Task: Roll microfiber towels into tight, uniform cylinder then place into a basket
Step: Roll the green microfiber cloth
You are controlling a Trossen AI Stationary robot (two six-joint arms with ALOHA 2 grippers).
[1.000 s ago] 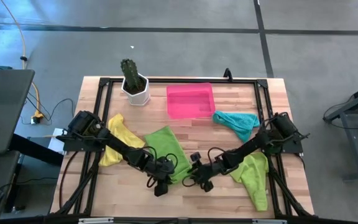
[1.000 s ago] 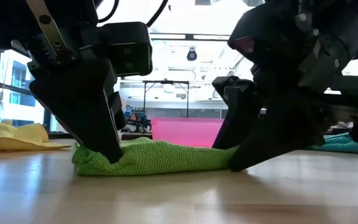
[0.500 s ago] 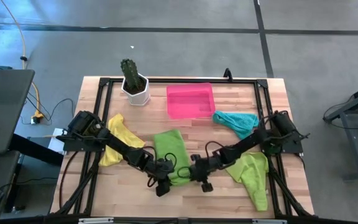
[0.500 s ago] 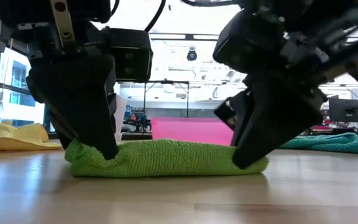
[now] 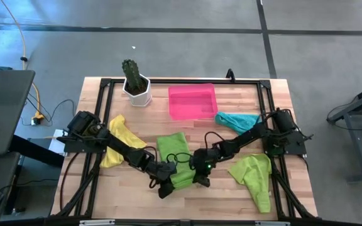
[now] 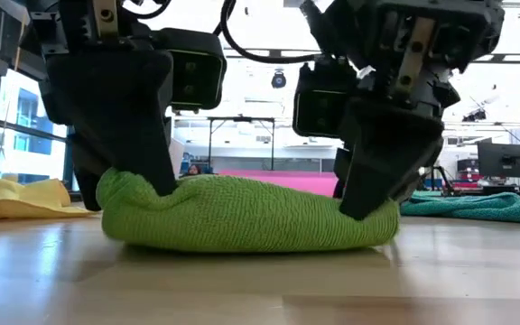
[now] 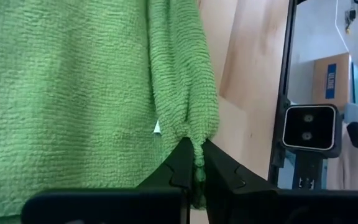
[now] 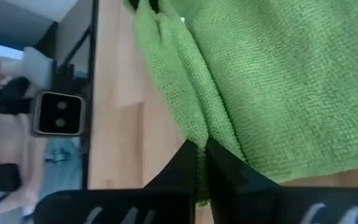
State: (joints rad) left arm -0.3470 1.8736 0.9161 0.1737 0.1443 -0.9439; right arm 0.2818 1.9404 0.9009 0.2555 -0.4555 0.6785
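Note:
A lime green towel point(image 5: 173, 156) lies in the middle of the table, its near edge turned up into a thick roll point(image 6: 242, 217). My left gripper point(image 5: 166, 184) is shut on the roll's left end and my right gripper point(image 5: 200, 177) on its right end. The far part of the towel lies flat on the wood. Also flat on the table are a yellow towel point(image 5: 119, 147) at the left, a teal one point(image 5: 237, 122) at the right and a second lime green one point(image 5: 254, 177) at the near right. The pink basket point(image 5: 192, 100) stands at the far edge. My left gripper pinches the left end of the rolled near edge point(image 7: 194, 144) between its two fingers, several layers gathered into a fold. It slants down from the far left, and the roll rests on the table. My right gripper pinches the right end of the same rolled edge point(image 8: 197, 138) between its two fingers. It slants down from the far right, and that end of the roll lies on the wood.
A white pot with a green cactus point(image 5: 136, 85) stands at the far left beside the basket. A black frame point(image 5: 105, 85) runs round the tabletop. Bare wood point(image 5: 215, 201) lies between the roll and the table's near edge.
My right gripper has shut on the towel's near right end and rolled its wrist. My left gripper has also rolled. The towel's near edge has turned over into a thicker roll; its far part has stayed flat.

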